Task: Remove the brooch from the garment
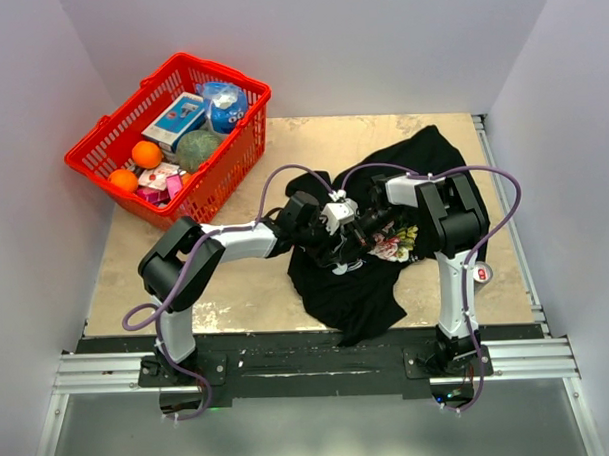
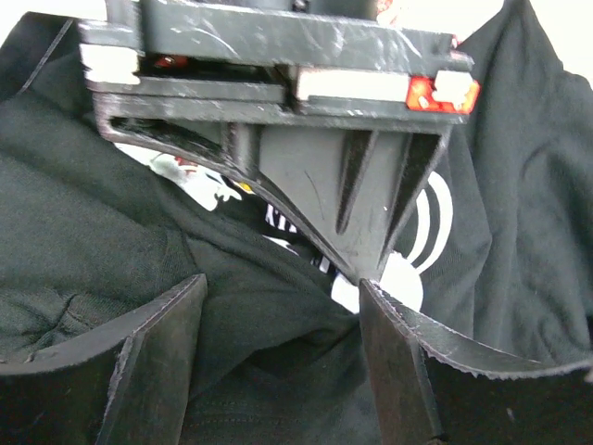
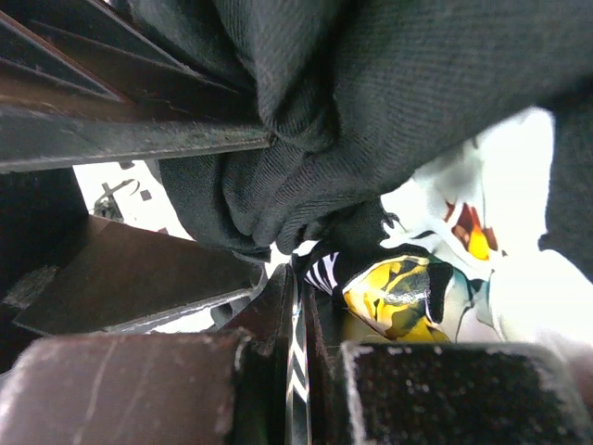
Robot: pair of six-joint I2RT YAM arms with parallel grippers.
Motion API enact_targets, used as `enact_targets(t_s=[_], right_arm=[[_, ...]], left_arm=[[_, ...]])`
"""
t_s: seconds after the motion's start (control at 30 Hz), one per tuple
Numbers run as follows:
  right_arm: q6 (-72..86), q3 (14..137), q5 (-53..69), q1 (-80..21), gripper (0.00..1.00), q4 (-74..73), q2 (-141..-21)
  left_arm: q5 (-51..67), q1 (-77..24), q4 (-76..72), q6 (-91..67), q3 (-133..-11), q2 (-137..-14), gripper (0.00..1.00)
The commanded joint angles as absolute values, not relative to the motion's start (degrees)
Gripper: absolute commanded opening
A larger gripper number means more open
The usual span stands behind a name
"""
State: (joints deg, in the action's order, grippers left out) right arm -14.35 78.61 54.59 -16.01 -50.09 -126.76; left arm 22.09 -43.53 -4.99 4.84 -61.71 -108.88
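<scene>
The garment is a black T-shirt lying crumpled on the table, its floral print to the right of both grippers' tips. My left gripper reaches in from the left. In the left wrist view it stands open, with a raised fold of black cloth between its fingers. My right gripper comes in from the right and its tips meet the left gripper's. In the right wrist view it is shut on a thin sliver of striped printed cloth. The brooch does not show in any view.
A red basket with oranges, boxes and a round blue-and-white container stands at the back left. White walls close in the table at the back and on both sides. The right gripper's body fills the upper part of the left wrist view.
</scene>
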Motion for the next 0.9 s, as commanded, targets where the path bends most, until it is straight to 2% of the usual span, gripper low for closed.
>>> enact_targets(t_s=[0.0, 0.87], right_arm=[[-15.91, 77.43, 41.66, -16.52, 0.0, -39.38, -129.64], [-11.87, 74.8, 38.85, -16.17, 0.0, -33.84, -128.41]], left_arm=[[27.15, -43.95, -0.18, 8.17, -63.19, -108.72, 0.71], [25.93, -45.0, -0.44, 7.91, -61.35, -109.34, 0.71]])
